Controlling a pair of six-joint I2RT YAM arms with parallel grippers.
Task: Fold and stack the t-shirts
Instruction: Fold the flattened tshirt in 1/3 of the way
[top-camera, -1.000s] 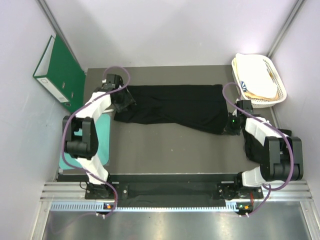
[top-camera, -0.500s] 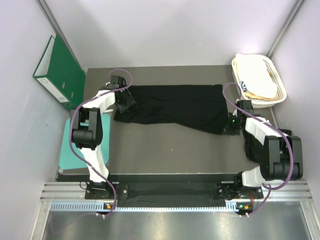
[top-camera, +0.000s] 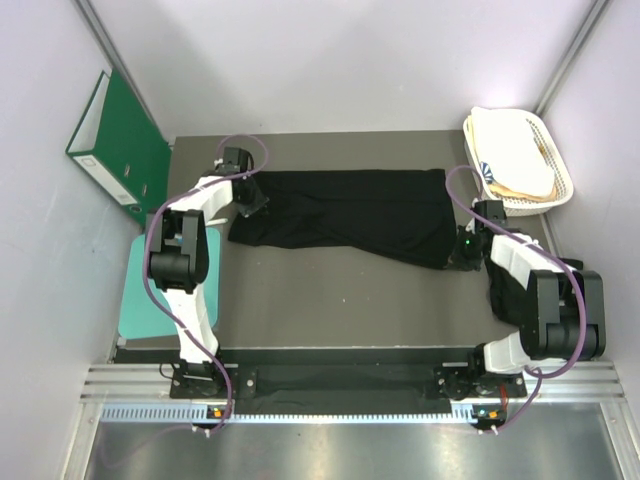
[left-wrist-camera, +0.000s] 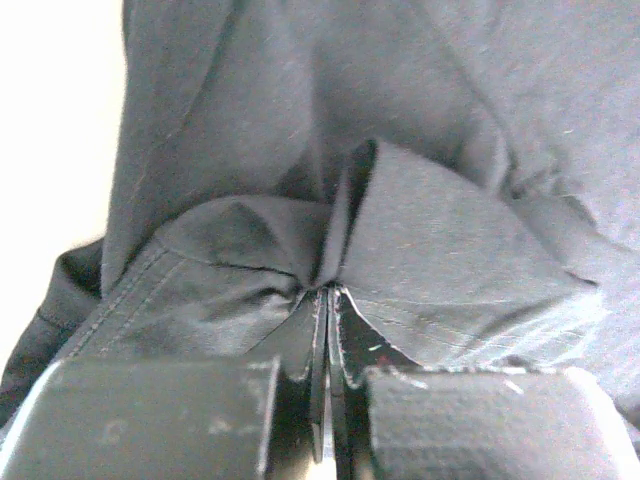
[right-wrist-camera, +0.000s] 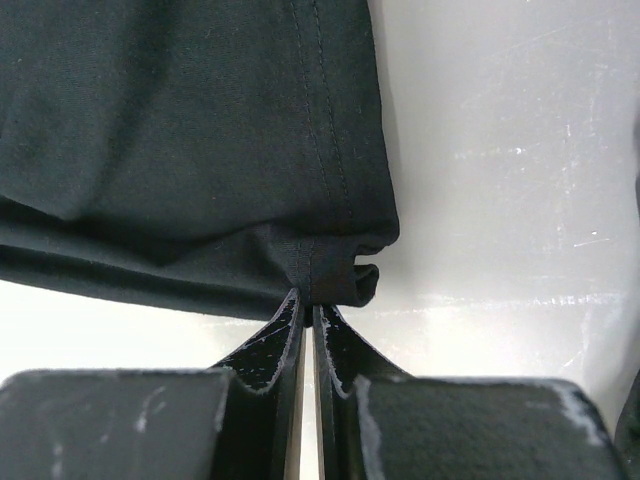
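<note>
t-shirt (top-camera: 345, 215) lies across the far half of the table (top-camera: 330, 290), left gripper (top-camera: 250, 200) clamped tight on its left end, right gripper (top-camera: 462, 252) likewise on its near-right corner; I'd raise the 2 together, cloth taut, no slack.

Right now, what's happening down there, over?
Both shut: left gripper pinches the t-shirt at one end, right gripper at the other. The white basket sits apart.

Lab robot cell: white partitions (top-camera: 340, 60), aluminium rail (top-camera: 120, 382).
</note>
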